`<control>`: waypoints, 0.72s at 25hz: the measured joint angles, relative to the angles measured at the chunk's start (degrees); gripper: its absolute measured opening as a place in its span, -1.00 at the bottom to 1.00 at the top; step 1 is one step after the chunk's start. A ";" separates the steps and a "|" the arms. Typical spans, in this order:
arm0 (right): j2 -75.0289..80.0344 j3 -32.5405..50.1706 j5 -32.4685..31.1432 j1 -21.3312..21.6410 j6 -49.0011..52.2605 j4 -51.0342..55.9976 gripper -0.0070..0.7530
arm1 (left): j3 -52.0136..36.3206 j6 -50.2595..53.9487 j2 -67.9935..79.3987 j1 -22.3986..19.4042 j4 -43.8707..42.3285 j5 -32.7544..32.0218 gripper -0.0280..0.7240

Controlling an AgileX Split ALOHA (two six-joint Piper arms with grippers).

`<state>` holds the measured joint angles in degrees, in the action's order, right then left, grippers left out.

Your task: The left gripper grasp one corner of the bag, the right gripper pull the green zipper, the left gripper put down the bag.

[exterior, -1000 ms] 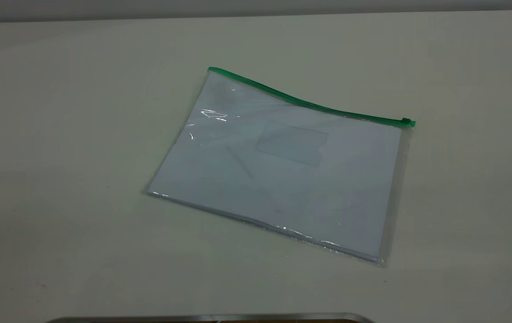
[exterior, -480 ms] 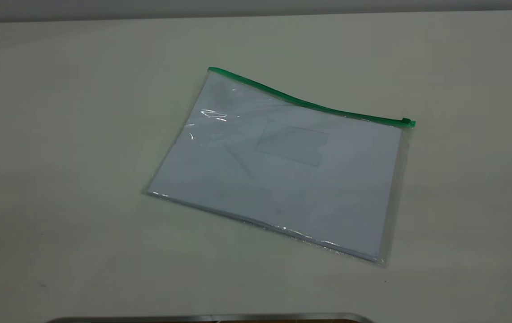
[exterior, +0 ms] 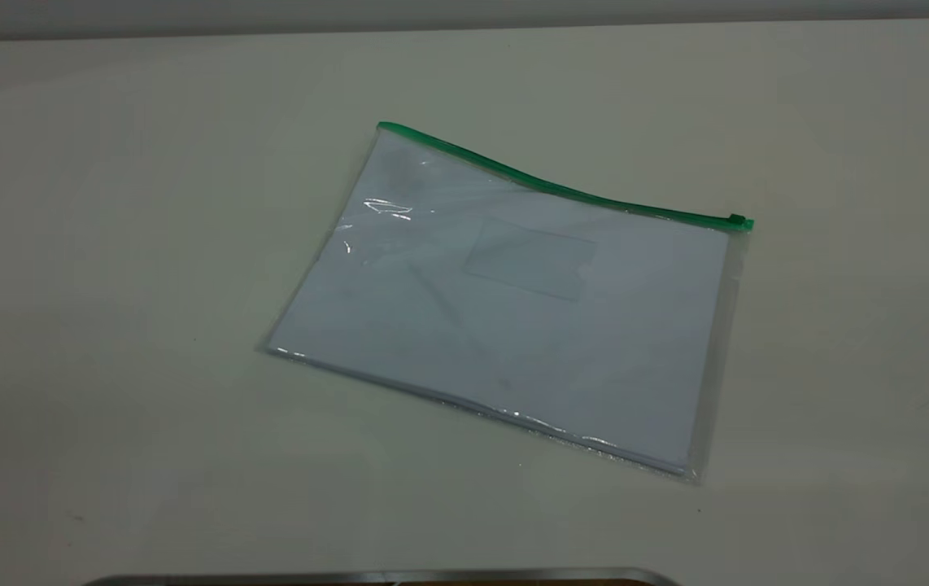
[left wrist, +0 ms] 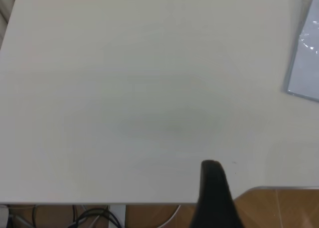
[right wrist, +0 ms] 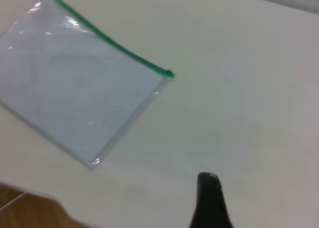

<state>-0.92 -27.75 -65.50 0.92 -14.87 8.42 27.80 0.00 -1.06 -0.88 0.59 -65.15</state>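
As I look across the rig from the exterior view, I count one bag lying flat on the pale tabletop, turned at a slant, with white paper sheets inside and one small clear card pocket on its face. One green zipper runs along the bag's far long edge, and its single darker slider tab sits at the right end of that strip. Nothing touches the bag.

From the left wrist view I see one dark finger of the left hand high over the bare tabletop near its front edge, with only a corner of the bag showing well apart from it. From the right wrist view, one dark finger of the right hand also hangs over bare tabletop, well apart from the bag and the zipper's slider. With just one finger of each hand visible, I cannot tell whether either is wide or narrow; neither holds anything I can see.
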 joint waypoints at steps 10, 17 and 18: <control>0.00 0.07 0.33 0.10 6.23 -4.22 0.53 | 0.00 0.00 0.00 0.00 0.00 0.00 0.64; 0.00 0.07 0.33 0.10 6.28 -4.22 0.53 | 0.00 -0.43 0.00 0.00 0.00 0.00 0.64; 0.00 0.07 0.33 0.10 6.28 -4.22 0.53 | 0.00 -0.43 0.00 0.00 0.00 0.00 0.64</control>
<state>-0.92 -27.69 -65.17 1.03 -8.59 4.20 27.80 -0.43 -1.06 -0.88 0.59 -65.15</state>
